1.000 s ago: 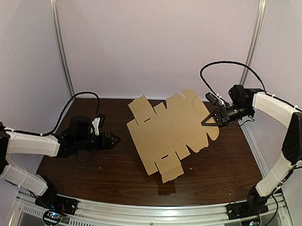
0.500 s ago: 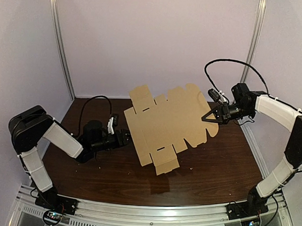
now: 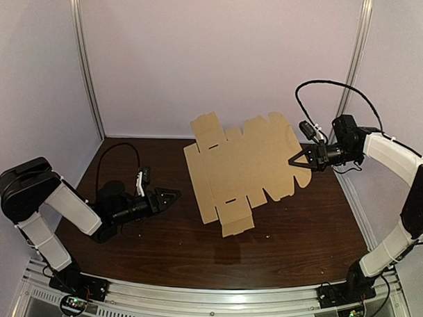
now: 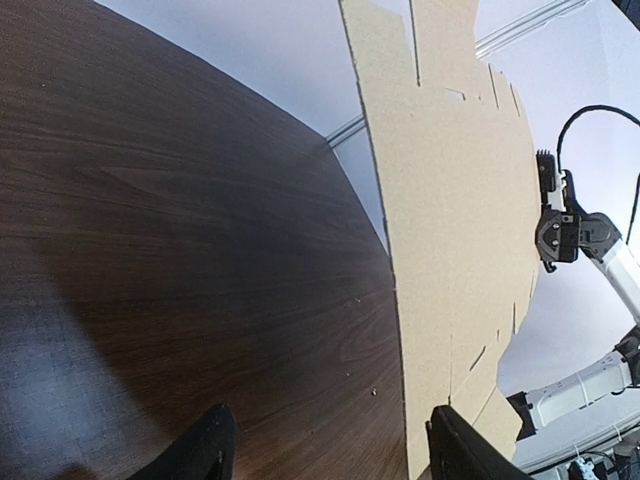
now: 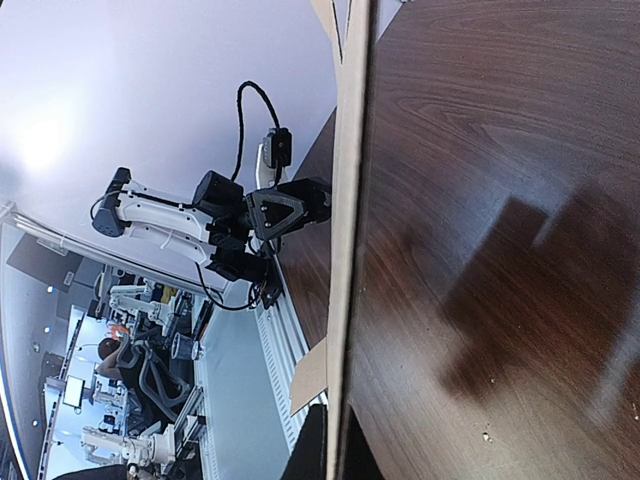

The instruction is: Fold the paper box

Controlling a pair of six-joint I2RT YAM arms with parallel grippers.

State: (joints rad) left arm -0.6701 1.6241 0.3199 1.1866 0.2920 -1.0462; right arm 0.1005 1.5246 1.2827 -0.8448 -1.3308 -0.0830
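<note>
Looking down from the top view, I see the paper box as a flat, unfolded cardboard blank in the middle of the frame. It is tilted up off the dark wooden surface, with its flaps and slots facing the camera. The right tool meets it at its right edge, in the centre right of the frame. On my right wrist feed the blank runs edge-on as a thin vertical strip straight down into the right tool, which is pinching the cardboard between its fingers. Its lowest corner sits at lower centre of the top view, with a shadow on the wood below it; I cannot tell whether that corner touches the surface.

The left tool lies low over the surface at centre left, pointing toward the blank's left edge and apart from it. On my left wrist feed its fingers are spread wide at the bottom of the frame with nothing between them. The blank rises on the right side of that picture, above bare wood.
</note>
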